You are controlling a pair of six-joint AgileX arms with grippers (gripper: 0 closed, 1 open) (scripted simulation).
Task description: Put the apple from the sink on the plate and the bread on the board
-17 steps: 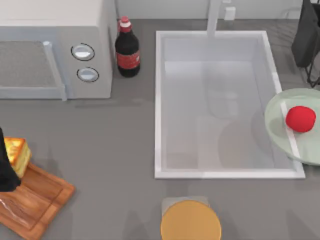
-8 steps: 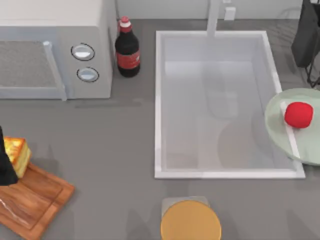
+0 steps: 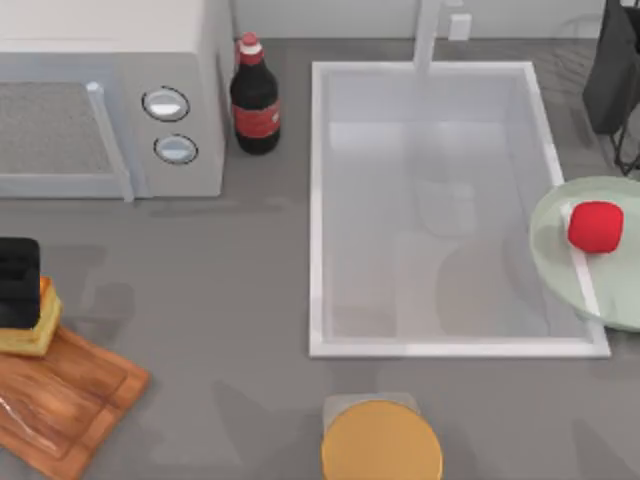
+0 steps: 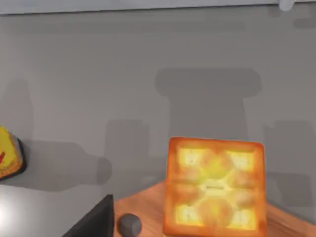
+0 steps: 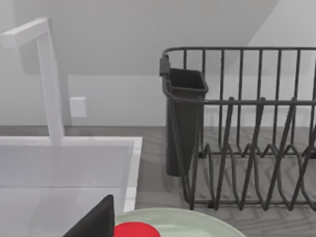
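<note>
The apple [image 3: 596, 226] sits on the mint-green plate [image 3: 560, 262] at the right of the bench, just by the sink's right rim — that half of the job looks settled. The sink [image 3: 430, 345] itself holds nothing I can make out.

Over to the left edge: the bread [image 3: 28, 325] is at the far corner of the wooden board [image 3: 75, 395], with the left claw [image 3: 18, 283] right above it, a dark block covering the slice's far part from overhead. From the left wrist camera the bread [image 4: 214, 186] faces up, crust all round, resting on the board [image 4: 148, 207] with one dark finger [image 4: 96, 224] off to its side. Whether that claw is clenched or released I cannot tell — the fingertips are out of frame.

The step in hand reads as moving the left claw away from the set-down bread. It seems to perch near the board's edge, so doing this well means confirming the slice rests flat and inside the groove, then lifting straight up so no finger drags it off toward the bench.

The right claw [image 5: 96, 222] hovers by the plate with the apple [image 5: 134, 230] just below; its grip I cannot tell either. The dish rack [image 5: 242, 133] stands behind.
</note>
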